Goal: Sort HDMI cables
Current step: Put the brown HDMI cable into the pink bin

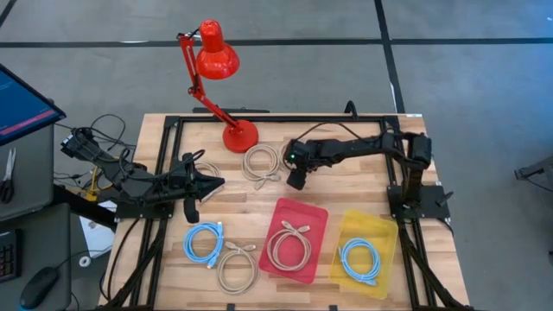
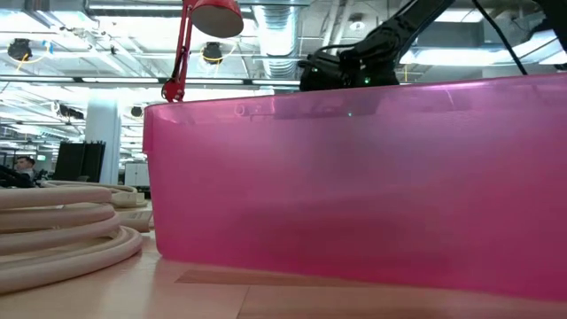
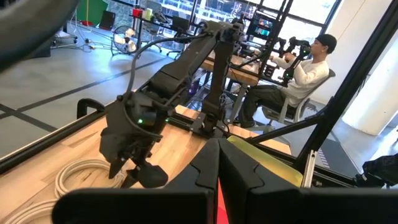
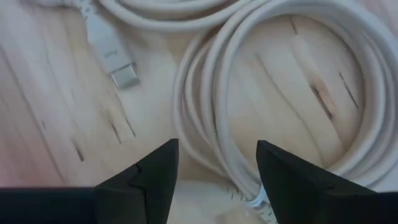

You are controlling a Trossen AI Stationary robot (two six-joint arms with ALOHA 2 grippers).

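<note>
From above we see the right gripper [image 1: 296, 179] hanging just right of a beige coil [image 1: 262, 162] that lies on the bare wood in front of the red lamp's base [image 1: 239, 136]; in its own wrist view its fingers [image 4: 149, 180] stand apart, straddling the edge of another beige coil [image 4: 273, 106] with a plug end [image 4: 121, 74] lying beside it. The left gripper [image 1: 205, 184] rests at the table's left side, pointing right, its fingers drawn together to a point, and a further beige coil [image 1: 205, 169] is half hidden beneath it. One beige coil [image 1: 289, 246] sits inside the pink tray [image 1: 318, 216], and a light blue coil [image 1: 359, 260] sits in the yellow tray [image 1: 384, 233] to its right. Near the front edge, left of the pink tray, a second light blue coil [image 1: 204, 242] lies touching another beige coil [image 1: 236, 267].
</note>
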